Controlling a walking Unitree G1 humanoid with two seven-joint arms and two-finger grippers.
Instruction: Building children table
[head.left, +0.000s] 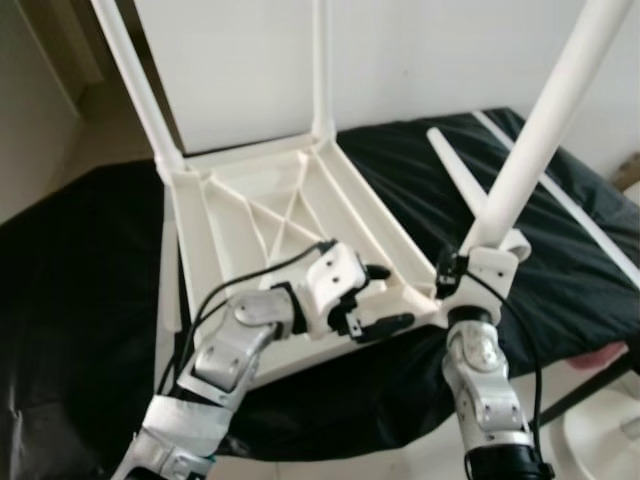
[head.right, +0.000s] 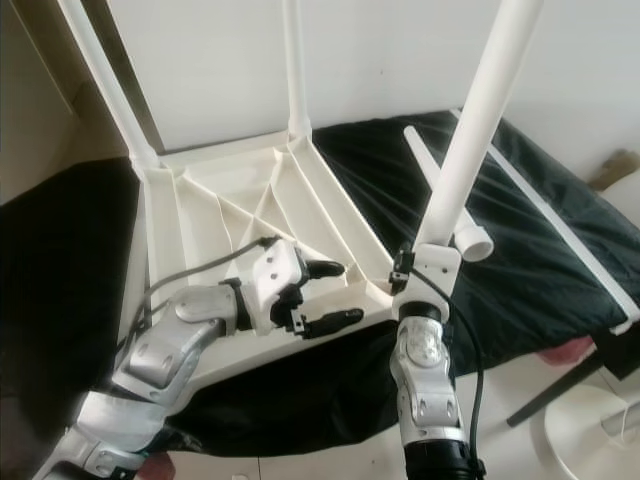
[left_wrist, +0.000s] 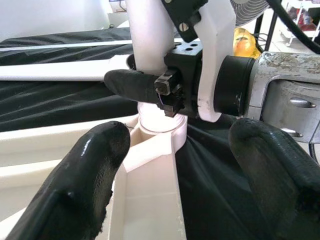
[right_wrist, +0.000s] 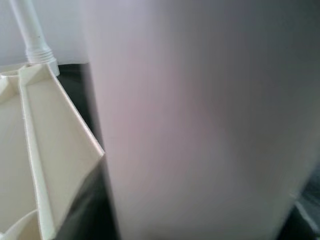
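White moulded plastic: the square ribbed children's tabletop (head.left: 270, 215) lies upside down on a black cloth sheet (head.left: 560, 250) spread over a low surface, underside ribs facing up. Two slim white plastic legs are already upright at its far corners, the far-left leg (head.left: 130, 75) and the far-right leg (head.left: 321, 65).

Right gripper (left_wrist: 150, 87): closed around a third thick white tubular leg (head.left: 545, 125), close to its lower end. The leg leans up and to the right. Left wrist view shows one black finger (left_wrist: 130, 85) wrapped across the tube, and the tube's foot seated at the round socket (left_wrist: 160, 131) on the tabletop's near-right corner. How far in it sits I cannot tell. Right wrist view: the leg, blurred, very close to the lens, with the tabletop rim and the far-right leg behind it.

Left gripper (head.left: 378, 297): fingers spread apart, gripping nothing, held over the tabletop's near edge, just left of the socket corner, pointing toward the right gripper. Left wrist view shows its two black fingers (left_wrist: 87, 172) either side of the rim rib, not touching the held leg.

A fourth tapered white plastic leg (head.left: 455, 175) lies loose on the black sheet, behind the held leg. A long thin white strip (head.left: 590, 220) lies across the sheet, further right.
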